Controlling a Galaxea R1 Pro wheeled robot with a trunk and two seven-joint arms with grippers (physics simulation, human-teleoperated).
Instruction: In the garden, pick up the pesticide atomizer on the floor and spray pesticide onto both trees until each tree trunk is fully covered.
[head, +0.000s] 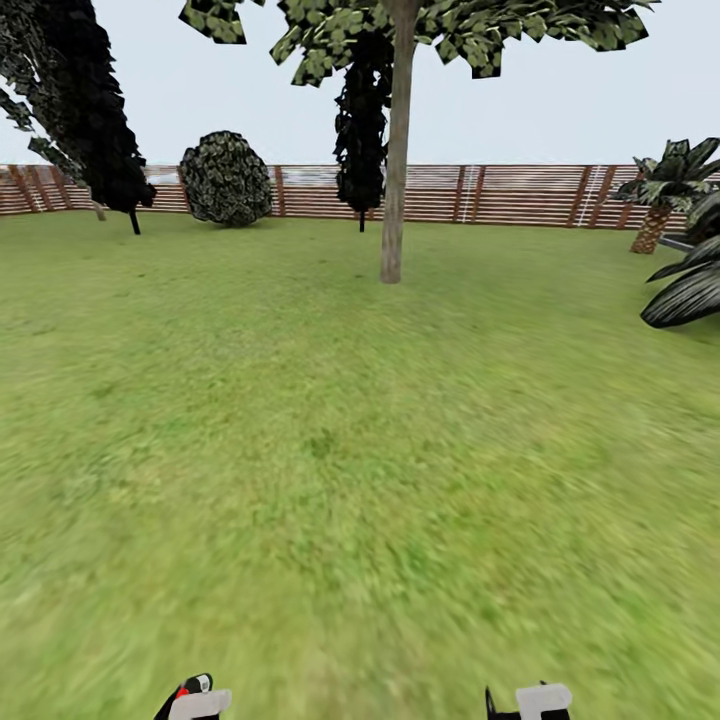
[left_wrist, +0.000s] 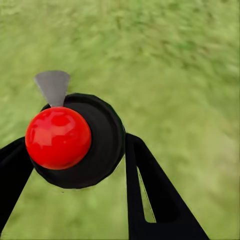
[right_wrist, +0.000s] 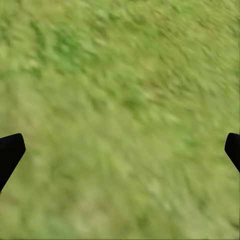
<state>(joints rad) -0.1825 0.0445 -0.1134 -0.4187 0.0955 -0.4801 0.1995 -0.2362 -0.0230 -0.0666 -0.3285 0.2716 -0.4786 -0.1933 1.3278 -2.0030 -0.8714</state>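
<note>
At the near edge of the head view, the left gripper (head: 197, 700) shows its pale fingertip with a speck of red and black just above it: the pesticide atomizer (head: 190, 688), clamped between the fingers. The left wrist view shows it close up, a black round body with a glossy red ball (left_wrist: 58, 137) and a small grey nozzle (left_wrist: 52, 86), held between the two dark fingers (left_wrist: 150, 195) above the grass. The right gripper (head: 530, 703) sits low on the other side, its jaws spread wide and holding nothing over the blurry green floor (head: 330, 480). Well beyond, across the lawn, one tree trunk (head: 396, 160) stands upright, beige-grey, under a leafy crown (head: 450, 25). Behind it runs the brown slatted fence (head: 500, 193), with a round bush (head: 226, 178) and black-foliaged trees (head: 85, 100) along it.
</note>
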